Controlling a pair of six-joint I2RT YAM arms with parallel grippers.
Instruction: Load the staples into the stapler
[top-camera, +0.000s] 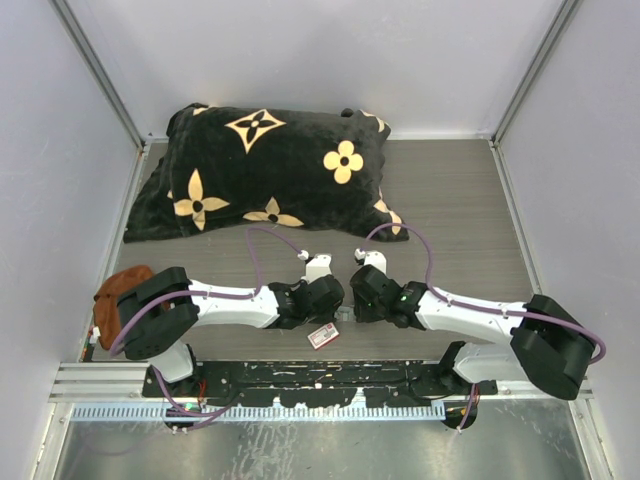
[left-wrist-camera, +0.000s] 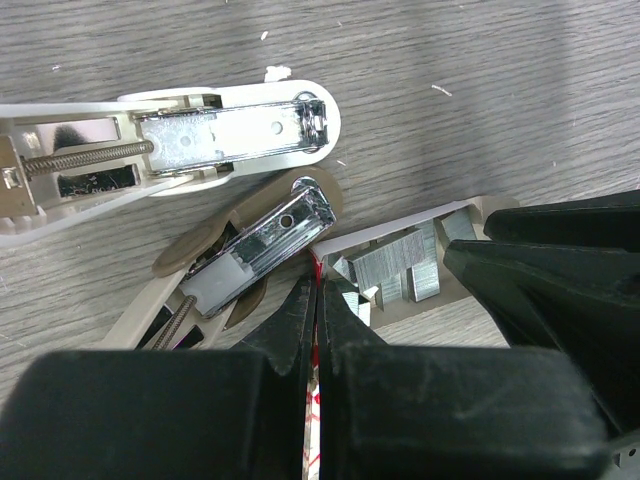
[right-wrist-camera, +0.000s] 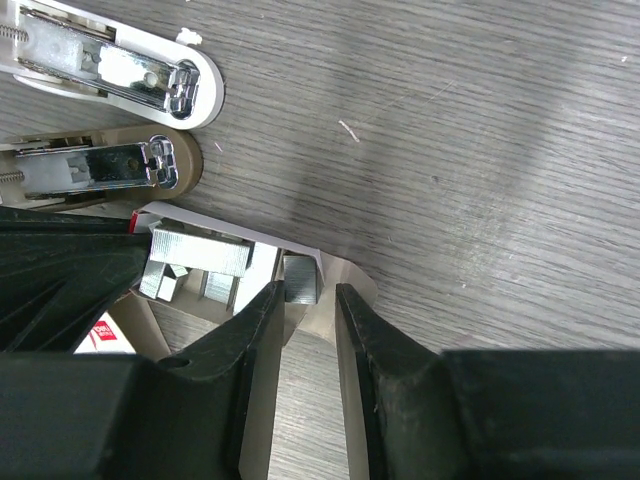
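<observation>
Two staplers lie on the table: a white one and a brown one, each with a chrome magazine (left-wrist-camera: 270, 235), also in the right wrist view (right-wrist-camera: 100, 165). The staples (left-wrist-camera: 400, 265) are loose silvery strips in a small beige-grey tray (right-wrist-camera: 335, 275) right beside the brown stapler. My left gripper (left-wrist-camera: 317, 290) is shut at one end of the tray, the red-and-white box (top-camera: 322, 336) showing past the fingers. My right gripper (right-wrist-camera: 308, 290) is open, its jaws either side of the tray's end, with a short staple piece (right-wrist-camera: 300, 278) at the fingertips.
A big black pillow (top-camera: 270, 170) with tan flower marks fills the back left of the table. A brown cloth (top-camera: 120, 290) lies by the left arm's base. Side walls enclose the table (top-camera: 470, 200). Both grippers (top-camera: 345, 298) meet at the near middle.
</observation>
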